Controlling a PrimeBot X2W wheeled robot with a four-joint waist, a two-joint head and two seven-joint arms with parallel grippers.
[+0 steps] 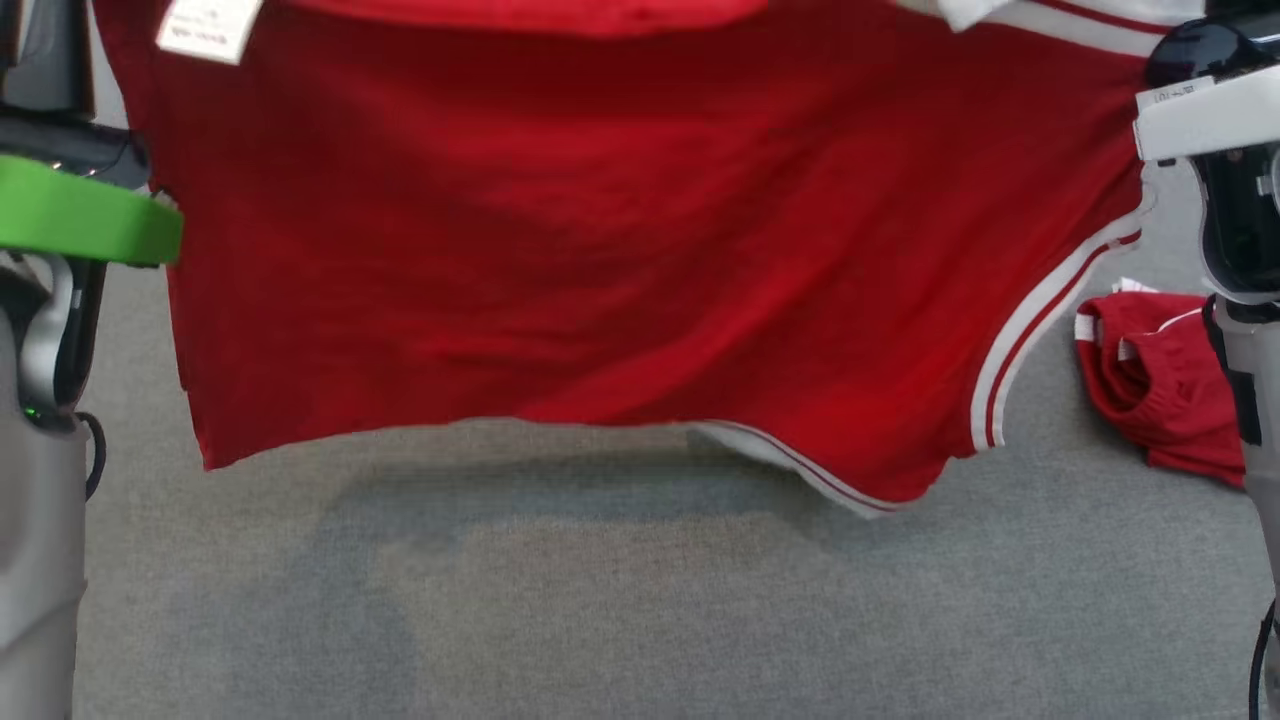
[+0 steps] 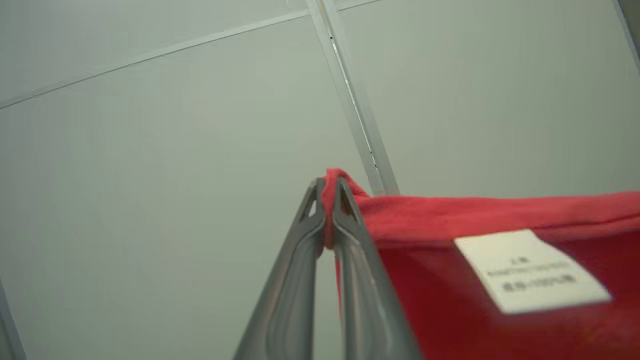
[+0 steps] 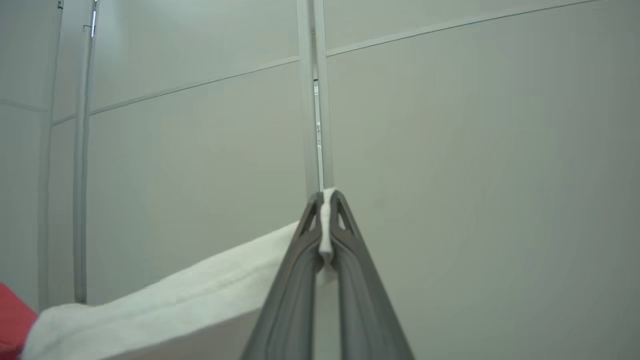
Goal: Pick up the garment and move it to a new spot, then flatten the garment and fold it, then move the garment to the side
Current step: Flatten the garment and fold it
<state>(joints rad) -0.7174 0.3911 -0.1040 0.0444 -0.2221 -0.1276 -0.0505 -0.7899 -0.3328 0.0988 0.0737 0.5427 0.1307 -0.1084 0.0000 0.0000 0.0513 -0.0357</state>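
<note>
The garment [image 1: 620, 250] is red with white-and-red striped trim and hangs spread wide in the air above the grey surface. A white label [image 1: 208, 27] shows near its upper left corner. In the left wrist view my left gripper [image 2: 328, 187] is shut on a red corner of the garment [image 2: 500, 280], the label [image 2: 532, 270] just beside it. In the right wrist view my right gripper [image 3: 327, 197] is shut on the garment's white trim [image 3: 165, 305], which runs off to the lower left. Both fingertip pairs lie above the head view's top edge.
A second red garment [image 1: 1160, 385] lies crumpled on the grey surface [image 1: 640, 600] at the right. My left arm with its green band [image 1: 80, 215] fills the left edge, my right arm [image 1: 1230, 150] the right edge. Pale wall panels [image 3: 450, 150] stand behind.
</note>
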